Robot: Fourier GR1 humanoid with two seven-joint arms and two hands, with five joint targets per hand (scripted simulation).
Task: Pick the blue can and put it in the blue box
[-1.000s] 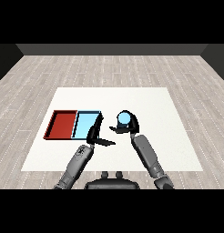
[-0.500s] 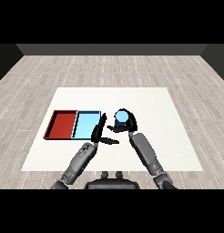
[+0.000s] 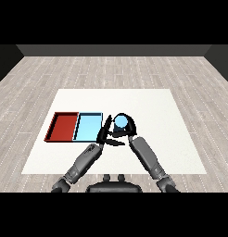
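From my station the white table (image 3: 148,99) fills the middle of the view, and on it, off to the left of my right hand, the red tray (image 3: 63,127) and the light blue tray (image 3: 88,127) lie side by side and touching, the blue one the nearer to the hand. Both forearms reach in from below. My right hand (image 3: 125,128) has its fingers curled round the blue can (image 3: 120,122), which sits inside that grasp just to the right of the blue tray's near edge and not yet over it. I can't tell whether the can is lifted off the table or resting on it. My left hand (image 3: 106,132) sits directly beside the right hand, between it and the blue tray, with its fingers straight and holding nothing. By my reading the pick is done; what remains is passing the can to that left hand, which then carries it over the blue tray and lets it go inside.
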